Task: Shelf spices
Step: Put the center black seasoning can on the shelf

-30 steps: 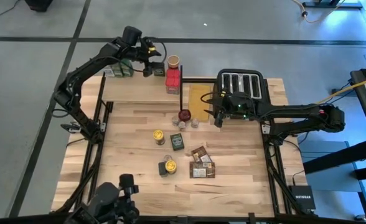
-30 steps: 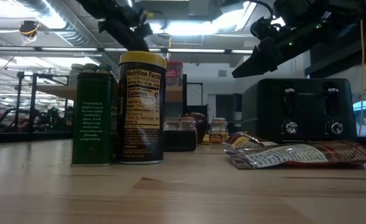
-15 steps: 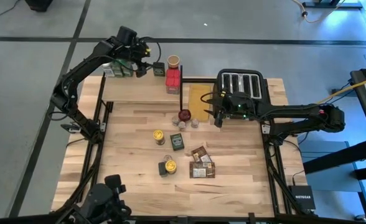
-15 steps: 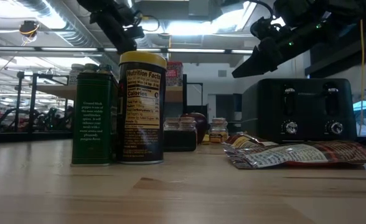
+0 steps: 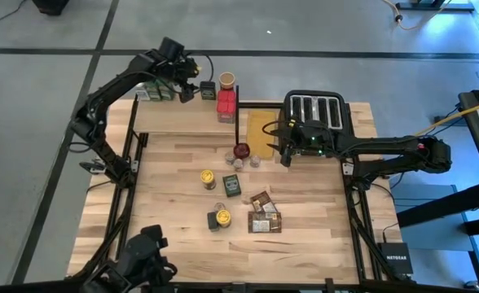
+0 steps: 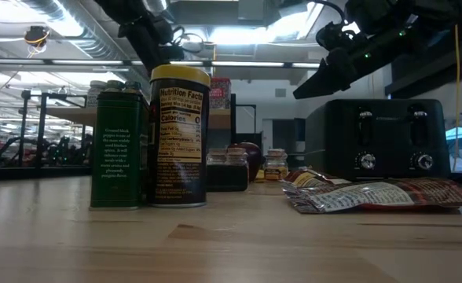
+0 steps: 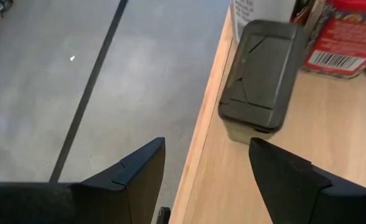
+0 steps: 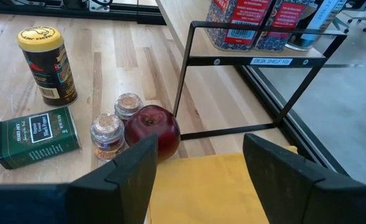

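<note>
A: So where are the arms, relative to the shelf (image 5: 182, 118)?

B: Left gripper (image 5: 189, 88) hovers at its far edge, jaws released, empty, just beside a dark tin (image 7: 258, 74) standing there. Right gripper (image 5: 284, 151) waits past the shelf's near corner, jaws apart, empty.

A: And the spices?

B: Some on the shelf; others lie on the desk (image 5: 321, 203) below, near an apple (image 8: 152, 130).

A: Advice?

B: Probably back off level, sparing the tin near the edge, then fetch another jar.

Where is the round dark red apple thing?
In the high view the round dark red apple sits mid-table beside three small glass jars, by the raised wooden shelf's black leg.
</note>
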`<action>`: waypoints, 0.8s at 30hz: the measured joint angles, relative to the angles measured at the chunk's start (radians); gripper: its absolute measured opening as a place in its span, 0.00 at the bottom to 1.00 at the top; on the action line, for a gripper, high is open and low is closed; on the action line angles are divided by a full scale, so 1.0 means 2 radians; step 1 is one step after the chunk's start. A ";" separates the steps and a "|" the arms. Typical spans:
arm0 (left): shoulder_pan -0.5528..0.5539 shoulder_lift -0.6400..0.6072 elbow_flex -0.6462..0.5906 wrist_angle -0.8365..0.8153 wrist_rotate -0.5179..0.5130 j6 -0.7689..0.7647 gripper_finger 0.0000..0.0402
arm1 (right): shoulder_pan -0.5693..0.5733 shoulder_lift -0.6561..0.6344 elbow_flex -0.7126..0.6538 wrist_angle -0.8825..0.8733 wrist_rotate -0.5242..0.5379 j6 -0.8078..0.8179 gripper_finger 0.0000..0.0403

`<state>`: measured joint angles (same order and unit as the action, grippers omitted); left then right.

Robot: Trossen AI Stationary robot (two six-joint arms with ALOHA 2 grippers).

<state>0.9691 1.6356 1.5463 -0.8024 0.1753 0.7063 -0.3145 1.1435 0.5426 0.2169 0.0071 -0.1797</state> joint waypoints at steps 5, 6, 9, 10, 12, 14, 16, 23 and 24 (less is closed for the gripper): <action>0.000 0.007 0.000 0.001 -0.002 0.000 0.56 | 0.000 0.000 0.000 0.000 0.000 0.000 0.60; -0.001 0.008 0.000 0.002 -0.002 0.000 0.56 | 0.000 0.000 0.000 0.000 0.000 0.000 0.60; -0.003 0.009 0.000 0.003 -0.002 0.002 0.56 | 0.000 0.000 0.000 0.002 0.000 0.000 0.60; -0.004 0.009 0.000 0.003 -0.003 0.002 0.56 | 0.000 0.000 0.000 0.002 0.000 0.000 0.60; -0.004 0.009 0.000 0.005 -0.002 0.002 0.56 | 0.000 0.000 0.000 0.002 0.000 0.000 0.60; -0.004 0.009 0.000 0.007 0.001 0.002 0.56 | 0.000 0.000 0.000 0.002 0.000 0.000 0.60; -0.004 0.009 0.000 0.012 0.010 0.002 0.56 | 0.000 0.000 0.000 0.002 0.000 0.000 0.60; -0.007 0.009 0.000 0.019 0.014 0.004 0.56 | 0.000 0.000 0.000 0.002 0.000 0.000 0.60; -0.007 0.009 0.000 0.019 0.014 0.004 0.56 | 0.000 0.000 0.000 0.002 0.000 0.000 0.60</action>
<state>0.9554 1.6531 1.5463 -0.7654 0.2031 0.7139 -0.3145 1.1435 0.5426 0.2214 0.0071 -0.1802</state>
